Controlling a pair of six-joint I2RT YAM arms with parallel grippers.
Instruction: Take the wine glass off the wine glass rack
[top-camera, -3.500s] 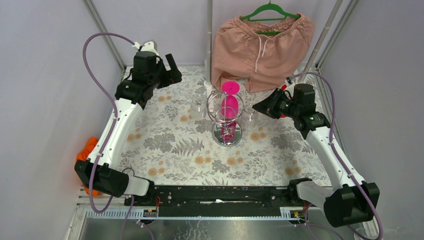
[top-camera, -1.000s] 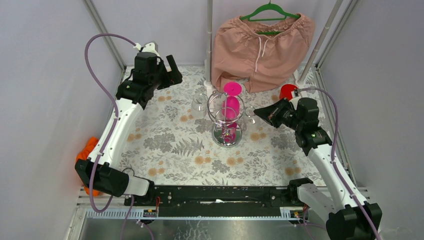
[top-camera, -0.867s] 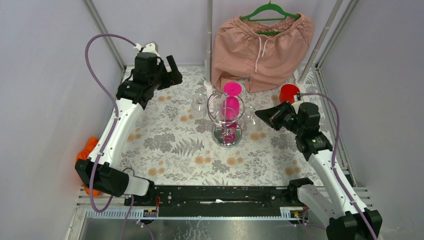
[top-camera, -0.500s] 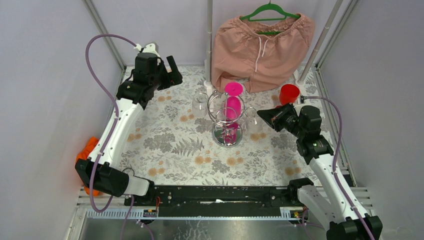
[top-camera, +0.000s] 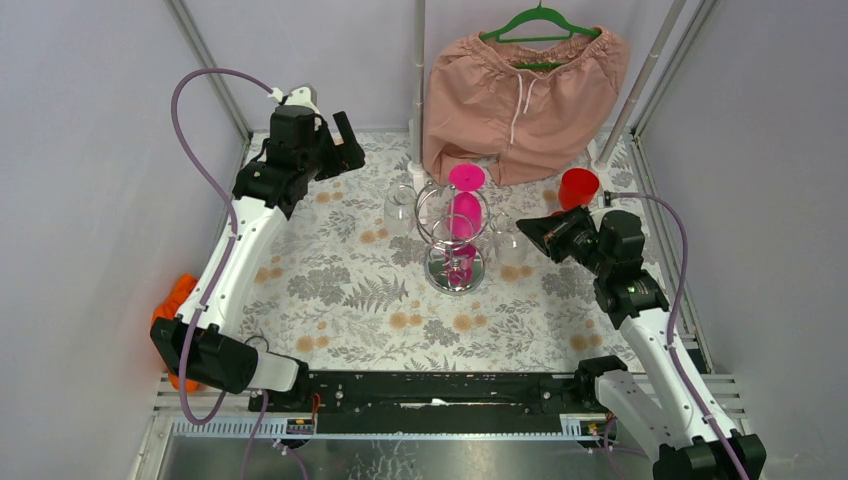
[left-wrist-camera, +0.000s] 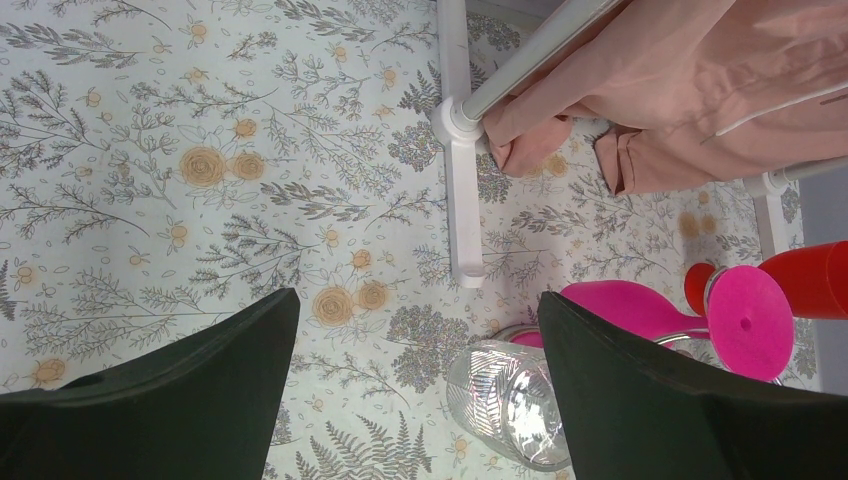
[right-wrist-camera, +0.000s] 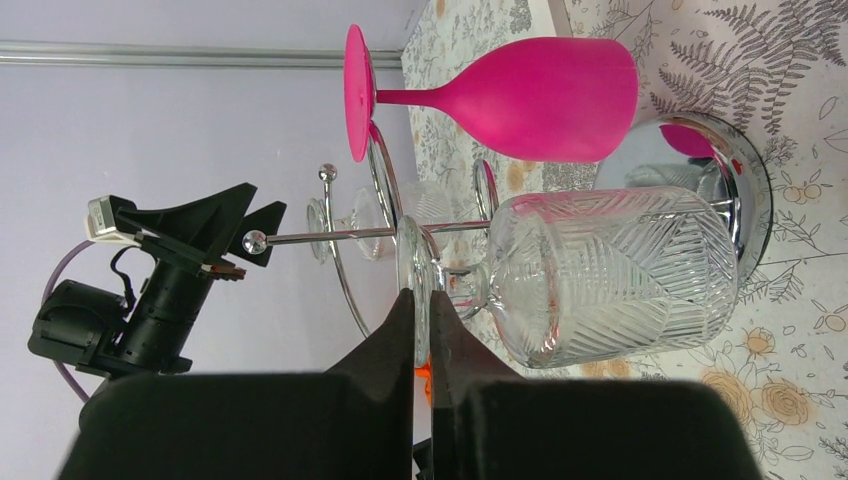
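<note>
The chrome wine glass rack (top-camera: 452, 200) stands mid-table on its round mirror base (right-wrist-camera: 748, 190). A pink wine glass (top-camera: 460, 212) (right-wrist-camera: 540, 98) hangs from it upside down, and a clear one (top-camera: 398, 210) hangs on its left side. My right gripper (right-wrist-camera: 421, 300) (top-camera: 524, 228) is shut on the foot disc of a second clear cut-glass wine glass (right-wrist-camera: 620, 275) (top-camera: 508, 246), just right of the rack's ring. Whether that foot is free of the wire loop I cannot tell. My left gripper (top-camera: 349, 142) (left-wrist-camera: 417, 297) hovers open at the back left, holding nothing.
Pink shorts (top-camera: 525, 85) hang on a green hanger over a white stand (left-wrist-camera: 460, 150) at the back. A red cup (top-camera: 578, 186) stands behind my right wrist. An orange object (top-camera: 178, 295) lies off the left table edge. Frame posts stand at the back corners.
My right arm has drawn back toward the near right, carrying the clear glass slightly away from the rack and uncovering the red cup. The left arm has stayed still.
</note>
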